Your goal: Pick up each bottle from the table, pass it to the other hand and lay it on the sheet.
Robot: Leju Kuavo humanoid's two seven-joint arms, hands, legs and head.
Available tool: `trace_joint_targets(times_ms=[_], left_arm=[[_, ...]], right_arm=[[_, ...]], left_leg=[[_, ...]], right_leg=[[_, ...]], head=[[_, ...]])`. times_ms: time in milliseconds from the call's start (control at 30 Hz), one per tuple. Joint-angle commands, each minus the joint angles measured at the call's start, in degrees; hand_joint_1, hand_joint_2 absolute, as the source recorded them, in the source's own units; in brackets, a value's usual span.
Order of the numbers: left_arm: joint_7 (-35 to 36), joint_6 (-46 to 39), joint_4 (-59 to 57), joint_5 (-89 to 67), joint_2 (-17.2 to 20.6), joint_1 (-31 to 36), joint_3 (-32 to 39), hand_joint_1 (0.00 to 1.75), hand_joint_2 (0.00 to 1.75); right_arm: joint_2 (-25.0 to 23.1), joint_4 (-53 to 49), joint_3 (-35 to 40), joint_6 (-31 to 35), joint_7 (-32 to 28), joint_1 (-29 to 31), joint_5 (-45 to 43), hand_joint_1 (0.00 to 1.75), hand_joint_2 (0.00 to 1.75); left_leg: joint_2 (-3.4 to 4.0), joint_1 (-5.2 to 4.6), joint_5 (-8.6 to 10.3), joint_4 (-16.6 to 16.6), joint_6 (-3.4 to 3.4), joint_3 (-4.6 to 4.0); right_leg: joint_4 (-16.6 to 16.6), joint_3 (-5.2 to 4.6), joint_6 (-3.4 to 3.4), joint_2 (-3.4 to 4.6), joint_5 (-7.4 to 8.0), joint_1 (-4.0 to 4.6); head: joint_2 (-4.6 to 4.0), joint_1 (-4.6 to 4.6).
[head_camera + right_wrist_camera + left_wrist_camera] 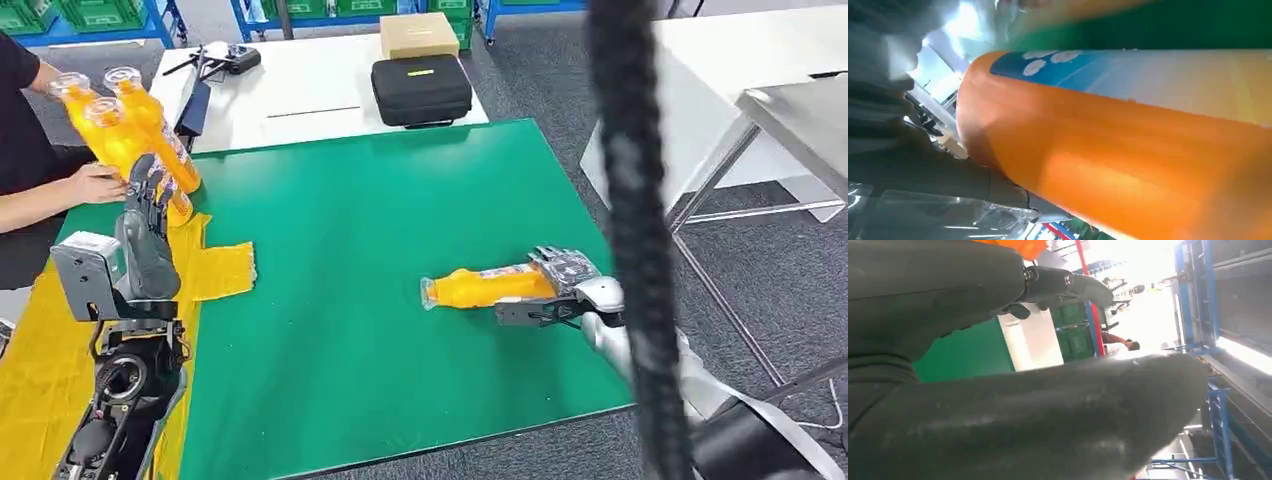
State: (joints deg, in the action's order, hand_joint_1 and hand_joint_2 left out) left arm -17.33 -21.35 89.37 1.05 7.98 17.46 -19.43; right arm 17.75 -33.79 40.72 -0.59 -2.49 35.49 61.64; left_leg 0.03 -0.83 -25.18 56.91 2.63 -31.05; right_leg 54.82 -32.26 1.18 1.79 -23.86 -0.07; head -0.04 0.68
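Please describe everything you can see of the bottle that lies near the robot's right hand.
The bottle is clear plastic filled with orange drink, with a label showing blue and white in the right wrist view. It lies on its side on the green mat, its cap end pointing toward the yellow sheet. The right hand is open at its base end. Nothing else touches it.

An orange bottle [487,287] lies on its side on the green table, at about four o'clock from the table's middle, its clear cap end pointing to nine o'clock and its base at three o'clock, with a label of blue and pale flowers [1108,75] round its body. At ten o'clock, a cluster of orange bottles [125,125] stands tilted, clear caps uppermost. The yellow sheet [215,270] lies crumpled along the table's nine o'clock edge.
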Motion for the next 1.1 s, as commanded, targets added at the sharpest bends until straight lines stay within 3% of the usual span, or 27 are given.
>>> trace_joint_targets(times_ms=[33, 67, 100, 200, 267, 367, 467, 567, 733, 900, 933, 1000, 1100], left_arm=[[0.76, 0.17, -0.91, -0.16, -1.56, 1.02, -0.24, 0.00, 0.00], [0.80, 0.17, -0.70, -0.20, -1.53, 0.89, -0.08, 0.00, 0.00], [0.80, 0.17, -0.70, -0.21, -1.51, 0.90, -0.05, 0.00, 0.00], [0.89, 0.35, -0.57, -0.28, -1.71, 0.80, 0.43, 0.00, 0.00], [0.93, 0.45, -0.39, -0.32, -1.67, 0.64, 0.67, 0.00, 0.00], [1.80, 1.60, 0.10, 0.36, -1.55, 0.10, 1.19, 0.00, 0.00], [2.33, 2.21, 0.18, 1.20, -1.59, -0.21, 1.60, 0.00, 0.00], [2.33, 2.21, 0.18, 1.20, -1.59, -0.21, 1.60, 0.00, 0.00], [2.33, 2.21, 0.18, 1.20, -1.60, -0.21, 1.59, 0.00, 0.00], [7.26, 7.10, 0.29, 15.21, -1.66, -3.21, 4.48, 0.00, 0.00], [8.37, 7.37, 0.32, 18.23, -1.90, -3.97, 5.14, 0.00, 1.75], [9.73, 8.07, 0.66, 24.09, -2.37, -5.28, 6.28, 0.00, 1.75], [10.84, 8.93, 1.08, 32.64, -2.90, -6.92, 6.83, 0.00, 1.75]], right_arm=[[-0.88, 2.81, 1.85, -3.64, -0.51, -9.30, 0.68, 1.75, 1.75], [-0.46, 2.21, 1.73, -3.56, -0.63, -9.38, 0.65, 1.75, 1.75], [-0.26, 2.13, 1.64, -3.55, -0.71, -9.17, 0.62, 1.75, 1.75], [0.24, 0.93, 0.48, -3.09, -0.92, -8.99, -0.02, 1.75, 1.75], [0.28, -0.12, -1.50, -2.37, -1.29, -9.24, -1.81, 1.75, 1.75], [0.55, -4.60, -7.03, -1.91, -2.38, -10.45, -7.54, 1.75, 1.75], [0.79, -6.70, -8.54, -2.35, -2.66, -10.73, -9.17, 1.75, 1.75], [0.79, -6.70, -8.54, -2.35, -2.66, -10.73, -9.17, 1.75, 1.75], [0.72, -6.71, -8.51, -2.33, -2.67, -10.83, -9.16, 1.75, 1.75], [1.18, -24.02, -19.73, -2.83, -5.16, -11.85, -26.66, 1.75, 1.75], [0.79, -28.63, -22.23, -3.27, -5.39, -12.47, -30.77, 1.75, 1.75], [0.62, -37.13, -25.07, -3.25, -5.21, -13.64, -36.12, 1.75, 1.75], [-1.64, -48.21, -27.10, 2.29, -6.94, -15.80, -41.46, 1.75, 1.75]], left_leg=[[-0.40, 0.16, 0.35, 0.36, -0.17, -1.25], [-0.27, 0.13, 0.31, 0.21, -0.08, -0.81], [-0.38, 0.16, 0.58, 0.14, -0.06, -1.12], [-0.26, 0.15, 0.33, 0.17, -0.01, -0.54], [-0.50, 0.16, 0.45, 0.12, -0.08, -0.85], [-0.29, 0.13, 0.18, 0.13, 0.07, -0.26], [-0.61, 0.13, 0.31, -0.03, 0.01, -0.54], [-0.45, 0.12, 0.09, 0.02, 0.11, -0.27], [-0.47, 0.12, 0.10, 0.02, 0.11, -0.40], [-0.36, 0.06, 0.14, 0.02, 0.06, -0.67], [-0.29, 0.05, 0.11, 0.04, 0.09, -0.70], [-0.11, -0.04, 0.07, 0.06, 0.12, -0.84], [-0.09, -0.05, 0.09, 0.19, 0.05, -1.38]], right_leg=[[0.15, -0.98, 0.01, -0.54, 0.31, 0.12], [0.02, -0.64, 0.01, -0.37, 0.24, 0.11], [-0.09, -0.84, 0.01, -0.51, 0.36, 0.12], [-0.08, -0.41, -0.02, -0.34, 0.29, 0.12], [-0.15, -0.61, 0.05, -0.63, 0.35, 0.12], [-0.13, -0.04, 0.15, -0.34, 0.09, 0.10], [-0.30, -0.20, 0.17, -0.60, 0.17, 0.09], [-0.21, 0.65, 0.25, -0.40, 0.01, 0.08], [-0.23, 0.49, 0.25, -0.43, 0.02, 0.08], [-0.16, 0.18, 0.25, -0.37, 0.06, 0.02], [-0.13, 0.16, 0.25, -0.27, 0.05, 0.01], [-0.02, -0.04, 0.20, -0.07, 0.10, -0.09], [0.18, -0.55, 0.25, -0.12, 0.10, -0.11]], head=[[0.00, 0.00], [0.00, 0.00], [0.00, 0.00], [0.00, -0.02], [0.00, -0.02], [0.00, -0.02], [0.00, 0.00], [0.00, -0.02], [0.00, -0.02], [0.00, -0.04], [0.00, -0.02], [0.00, 0.02], [0.00, 0.02]])
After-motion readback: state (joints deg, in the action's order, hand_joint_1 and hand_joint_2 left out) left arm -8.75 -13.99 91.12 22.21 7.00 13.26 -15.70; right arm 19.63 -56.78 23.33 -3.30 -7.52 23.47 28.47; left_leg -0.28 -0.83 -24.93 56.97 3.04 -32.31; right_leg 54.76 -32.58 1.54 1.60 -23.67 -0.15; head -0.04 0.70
